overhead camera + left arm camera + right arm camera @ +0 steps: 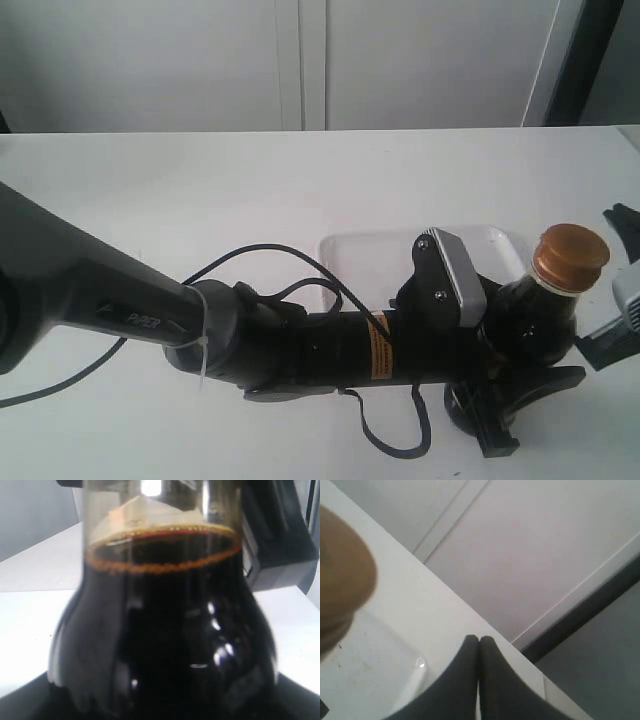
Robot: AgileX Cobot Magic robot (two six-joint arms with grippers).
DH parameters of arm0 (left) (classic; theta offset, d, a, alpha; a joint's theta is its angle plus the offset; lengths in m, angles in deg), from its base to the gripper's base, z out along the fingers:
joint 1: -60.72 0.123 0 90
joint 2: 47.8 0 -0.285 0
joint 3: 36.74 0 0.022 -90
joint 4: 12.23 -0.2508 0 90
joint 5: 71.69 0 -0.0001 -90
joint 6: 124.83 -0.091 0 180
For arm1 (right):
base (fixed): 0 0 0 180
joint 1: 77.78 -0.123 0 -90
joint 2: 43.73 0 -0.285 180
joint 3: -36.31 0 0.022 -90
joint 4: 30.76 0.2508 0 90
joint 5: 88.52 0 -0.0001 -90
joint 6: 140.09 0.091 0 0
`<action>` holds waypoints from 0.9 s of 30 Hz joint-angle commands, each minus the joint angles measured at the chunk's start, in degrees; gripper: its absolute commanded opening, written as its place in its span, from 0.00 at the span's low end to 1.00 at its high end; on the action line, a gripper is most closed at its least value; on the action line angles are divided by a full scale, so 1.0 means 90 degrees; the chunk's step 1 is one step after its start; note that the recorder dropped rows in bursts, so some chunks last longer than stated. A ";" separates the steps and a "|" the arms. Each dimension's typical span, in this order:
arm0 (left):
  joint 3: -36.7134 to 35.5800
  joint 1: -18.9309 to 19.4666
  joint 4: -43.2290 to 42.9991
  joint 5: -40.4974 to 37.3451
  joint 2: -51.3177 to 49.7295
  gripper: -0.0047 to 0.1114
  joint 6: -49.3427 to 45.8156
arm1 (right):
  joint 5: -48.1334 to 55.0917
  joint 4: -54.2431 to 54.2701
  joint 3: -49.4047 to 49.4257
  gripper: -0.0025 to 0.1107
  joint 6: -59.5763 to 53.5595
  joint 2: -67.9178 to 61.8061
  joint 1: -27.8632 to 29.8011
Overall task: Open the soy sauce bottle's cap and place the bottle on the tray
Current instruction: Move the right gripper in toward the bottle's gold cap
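The soy sauce bottle (538,322), full of dark liquid, stands upright just right of the white tray (375,258). Its copper cap (570,256) sits down on the neck. My left gripper (528,388) reaches across from the left and is shut on the bottle's lower body. In the left wrist view the bottle (160,630) fills the frame, with black fingers (22,705) at its base. My right gripper (479,641) is shut on nothing, just right of the cap (340,590), which shows as a blur. In the exterior view it (622,224) sits at the right edge.
The left arm (300,345) and its loose black cable (260,262) lie across the table in front of the tray. The tray's rim (415,672) shows behind the left gripper. A white wall stands behind the table's far edge.
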 commanded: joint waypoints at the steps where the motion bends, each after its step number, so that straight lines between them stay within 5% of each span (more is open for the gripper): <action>1: 0.0024 -0.0038 -0.0107 0.0078 -0.0003 0.04 -0.0017 | -0.0171 -0.0196 0.0043 0.02 0.0071 -0.0003 -0.0017; 12: 0.0024 -0.0038 -0.0107 0.0078 -0.0003 0.04 -0.0017 | -0.0270 -0.0656 0.0003 0.02 -0.0005 -0.0003 -0.0017; 27: 0.0024 -0.0038 -0.0134 0.0078 -0.0003 0.04 -0.0017 | -0.0072 0.0275 -0.0372 0.02 0.0138 -0.0003 -0.0017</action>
